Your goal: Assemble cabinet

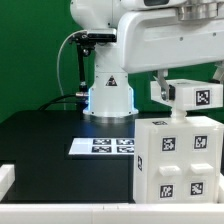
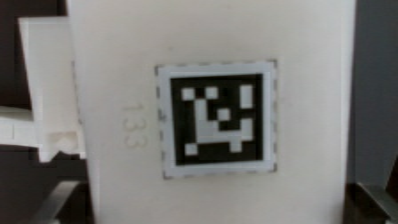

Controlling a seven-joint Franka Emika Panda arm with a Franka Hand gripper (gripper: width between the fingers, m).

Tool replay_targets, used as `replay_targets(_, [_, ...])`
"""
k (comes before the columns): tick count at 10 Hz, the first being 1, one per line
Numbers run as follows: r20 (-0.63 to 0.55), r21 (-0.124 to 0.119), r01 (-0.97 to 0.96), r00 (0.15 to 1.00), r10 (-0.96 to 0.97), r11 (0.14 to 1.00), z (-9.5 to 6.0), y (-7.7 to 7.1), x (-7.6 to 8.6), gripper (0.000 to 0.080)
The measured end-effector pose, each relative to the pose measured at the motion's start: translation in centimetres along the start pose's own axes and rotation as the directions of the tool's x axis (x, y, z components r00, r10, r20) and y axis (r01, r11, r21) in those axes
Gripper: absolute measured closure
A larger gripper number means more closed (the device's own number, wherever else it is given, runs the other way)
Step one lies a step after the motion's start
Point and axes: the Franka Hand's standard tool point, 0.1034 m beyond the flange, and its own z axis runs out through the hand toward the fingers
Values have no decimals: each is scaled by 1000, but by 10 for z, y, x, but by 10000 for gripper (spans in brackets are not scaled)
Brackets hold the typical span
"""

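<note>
The white cabinet box [image 1: 175,160] stands on the black table at the exterior view's right, with several marker tags on its faces. My gripper [image 1: 176,86] hangs just above it, shut on a white cabinet panel [image 1: 192,96] that bears tags on its top and front faces. The panel hovers over the box's top edge. I cannot tell whether they touch. In the wrist view the panel [image 2: 125,130] fills the middle, one tag facing the camera, and my gripper [image 2: 217,205] clamps its sides with a dark finger [image 2: 50,200] at the edge. Another white part [image 2: 36,120] shows behind the panel.
The marker board [image 1: 100,146] lies flat on the black table in front of the robot's base [image 1: 108,95]. A white rim [image 1: 60,212] runs along the table's front and left edges. A green wall stands behind.
</note>
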Motion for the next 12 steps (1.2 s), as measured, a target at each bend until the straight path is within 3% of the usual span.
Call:
replay_targets(3, [-3,-2,13,1000,-13,1000,6,11,1,241])
replay_targets(12, [-12,-4,17,1000,-17,1000,13,7,2,241])
